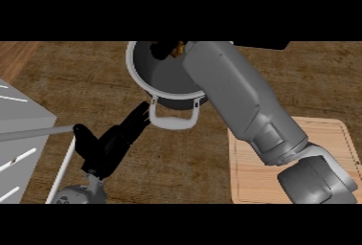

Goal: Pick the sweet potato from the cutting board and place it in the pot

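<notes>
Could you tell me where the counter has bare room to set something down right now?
Bare counter lies left of the pot and below its handle, between the left hand and the cutting board. Around the pot it is crowded by the right forearm.

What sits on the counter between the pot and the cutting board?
Nothing rests there in the head view; the right forearm crosses above that gap from the cutting board to the pot.

Even, soft light; the pot's (164,72) interior is shaded dark grey, and the counter (84,86) shows no glare.
</notes>
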